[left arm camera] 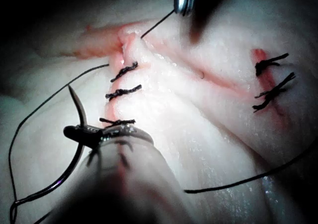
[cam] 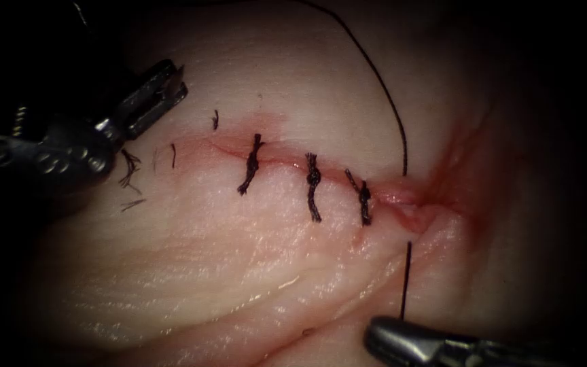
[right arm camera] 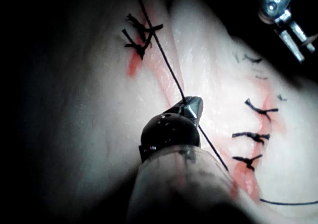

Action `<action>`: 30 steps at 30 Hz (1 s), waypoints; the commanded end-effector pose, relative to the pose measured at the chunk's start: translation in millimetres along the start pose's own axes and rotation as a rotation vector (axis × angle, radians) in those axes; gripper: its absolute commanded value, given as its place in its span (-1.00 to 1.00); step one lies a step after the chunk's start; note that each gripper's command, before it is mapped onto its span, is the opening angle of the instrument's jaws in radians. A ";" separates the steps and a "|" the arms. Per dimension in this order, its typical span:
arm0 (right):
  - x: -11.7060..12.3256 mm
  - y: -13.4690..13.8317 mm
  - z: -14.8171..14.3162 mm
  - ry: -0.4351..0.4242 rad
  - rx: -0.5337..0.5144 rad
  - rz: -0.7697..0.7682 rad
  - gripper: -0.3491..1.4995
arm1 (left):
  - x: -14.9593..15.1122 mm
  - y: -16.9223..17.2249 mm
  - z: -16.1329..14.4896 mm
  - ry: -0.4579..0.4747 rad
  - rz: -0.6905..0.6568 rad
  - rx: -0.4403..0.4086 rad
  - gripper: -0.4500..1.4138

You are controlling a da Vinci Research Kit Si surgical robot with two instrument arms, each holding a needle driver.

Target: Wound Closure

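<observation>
A: What is held by the left gripper [left arm camera: 82, 130]?
B: The needle [left arm camera: 79, 115] is pinched near mid-curve, clear of the tissue [cam: 239, 272], left of the cut [cam: 402, 197].
A: And the right gripper [cam: 392, 334]?
B: It is closed on the thread [cam: 406, 278] below the cut's unstitched right end, beyond three stitches [cam: 313, 187].

Pale pink tissue [cam: 253, 272] with faint streaks; cut [cam: 287, 162] edged red; black stitches [cam: 313, 196]; black thread [cam: 405, 278] above the silver fingers [cam: 395, 336].
</observation>
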 end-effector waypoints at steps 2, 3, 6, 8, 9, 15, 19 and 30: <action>2.9 -0.8 1.7 0.025 0.017 -0.013 -1.00 | 0.2 1.7 2.0 0.007 0.013 -0.022 -1.00; 4.3 -1.5 2.1 0.035 0.029 -0.023 -1.00 | 0.1 2.7 3.2 0.008 0.024 -0.043 -1.00; 7.4 -3.1 2.8 0.054 0.057 -0.050 -1.00 | -0.4 4.8 5.2 0.016 -0.016 -0.060 -1.00; 7.8 -3.3 2.7 0.057 0.057 -0.053 -1.00 | -0.5 5.9 5.3 0.018 -0.031 -0.058 -1.00; 7.8 -3.4 2.7 0.064 0.059 -0.054 -1.00 | -0.5 6.4 5.2 0.019 -0.033 -0.062 -1.00; 10.1 -6.4 3.8 0.132 0.148 -0.029 -1.00 | 0.1 8.7 4.4 0.005 -0.039 -0.086 -1.00; 11.9 -6.3 3.4 0.168 0.164 -0.027 -1.00 | 0.1 8.9 4.1 0.007 -0.038 -0.086 -1.00; 6.9 1.8 -4.4 0.118 -0.023 0.072 0.98 | -0.7 9.4 2.3 -0.032 -0.021 -0.124 -1.00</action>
